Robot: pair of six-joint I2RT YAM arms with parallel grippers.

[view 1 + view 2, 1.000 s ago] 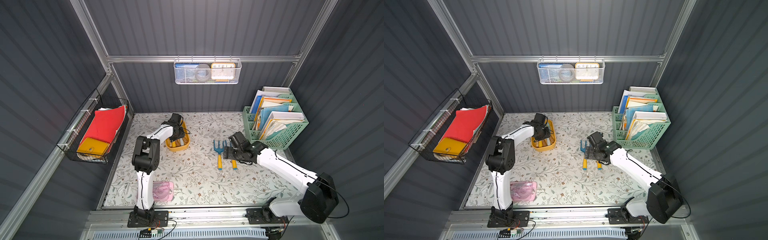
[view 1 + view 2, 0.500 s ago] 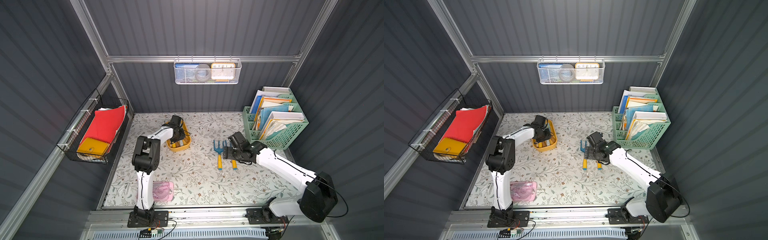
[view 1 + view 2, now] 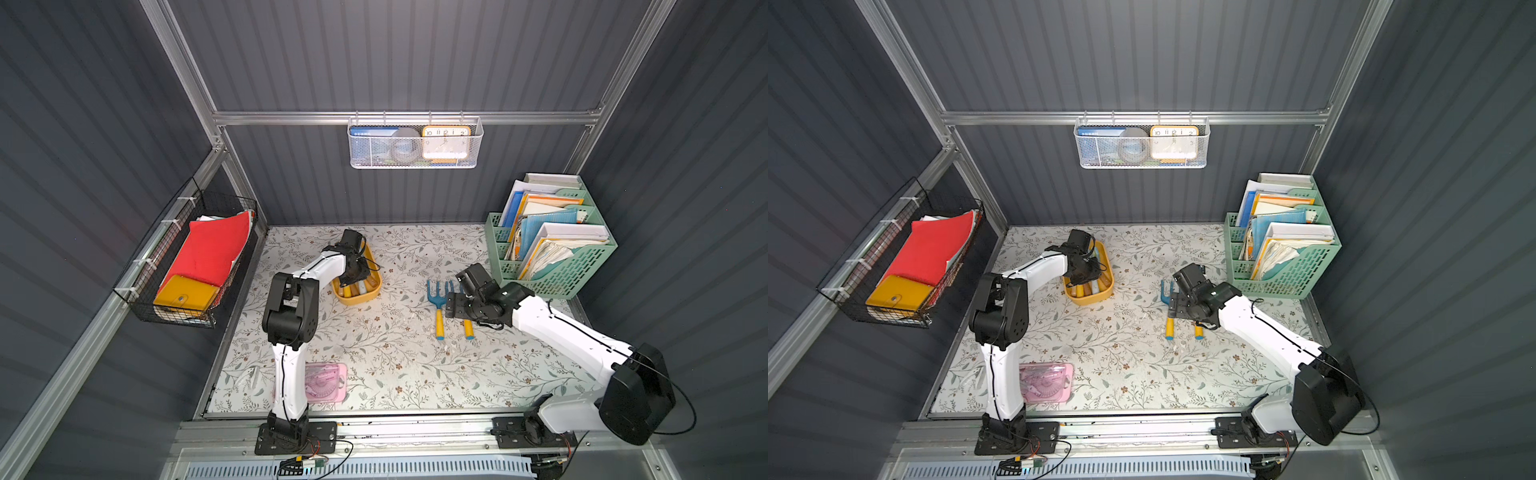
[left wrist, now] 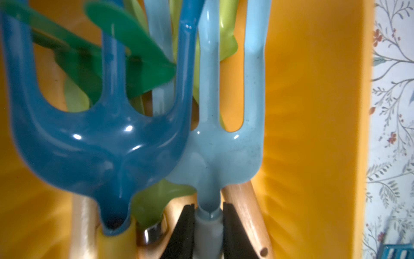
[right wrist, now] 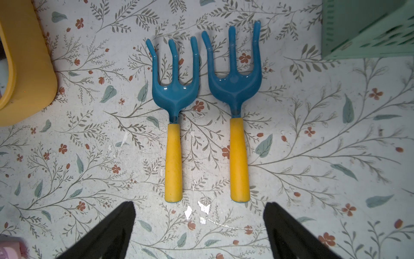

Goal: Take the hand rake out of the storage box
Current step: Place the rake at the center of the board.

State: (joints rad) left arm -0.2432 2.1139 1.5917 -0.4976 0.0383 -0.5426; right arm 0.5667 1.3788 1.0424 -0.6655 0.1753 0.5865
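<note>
Yellow storage box [image 3: 360, 299] sits rear-left on the floral table [image 3: 374, 353]. L gripper [image 4: 208, 216] is down inside it, black fingers [image 4: 187, 224] clamped on the neck of a pale-blue hand rake [image 4: 215, 152]. That rake lies in the box, touching a dark-blue rake [image 4: 100, 145]. R gripper [image 5: 199, 204], jaws wide apart, hovers over two yellow-handled rakes [image 5: 173, 96] on the table. Vs 1 s ago: L arm barely shifted; R arm & table rakes in same spots.
</note>
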